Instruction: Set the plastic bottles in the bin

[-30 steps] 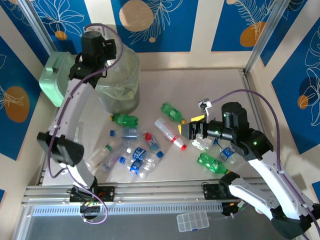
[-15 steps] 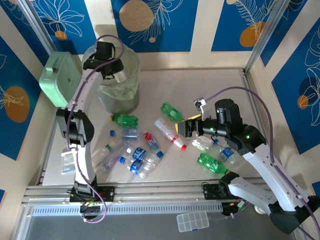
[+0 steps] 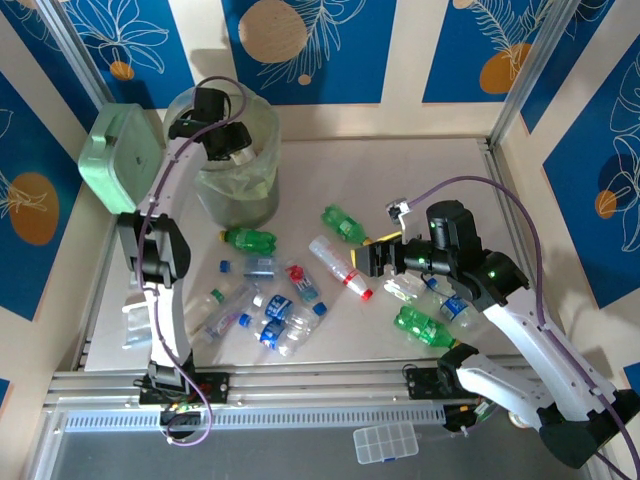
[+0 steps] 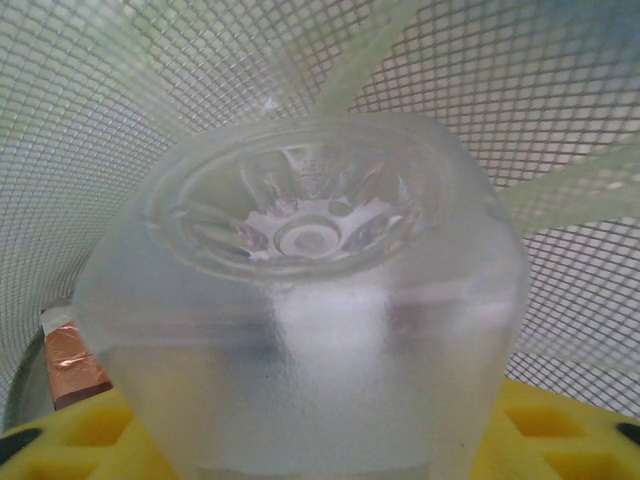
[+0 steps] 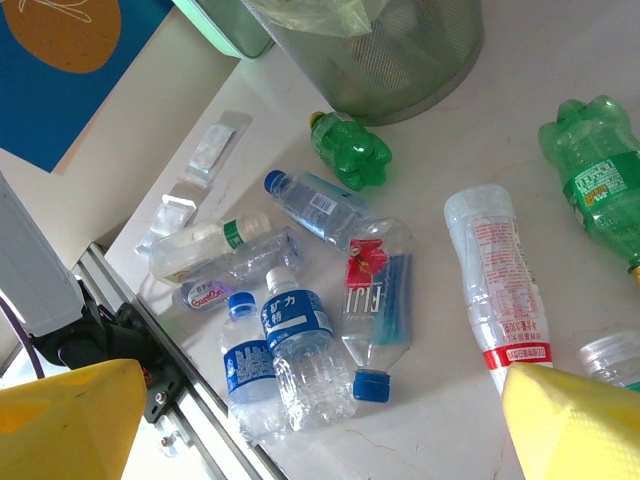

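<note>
Left gripper point(image 3: 228, 140) at the bin point(image 3: 258, 195) mouth with a clear bottle point(image 4: 310, 300); right gripper point(image 3: 373, 259) spread wide, empty.
Clear bottle sits base-outward between the left yellow fingers point(image 4: 60, 440), with the bin's mesh wall right behind it; cannot tell whether the pads press it or stand just off it. Right gripper hangs above the table point(image 3: 430, 170), over loose bottles point(image 5: 300, 350) lying on their sides. One green bottle point(image 3: 250, 239) lies near the bin's foot.

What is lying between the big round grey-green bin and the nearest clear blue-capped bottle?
A small green plastic bottle lies on its side there, by the grey-green bin; the top and right wrist views show it.
</note>
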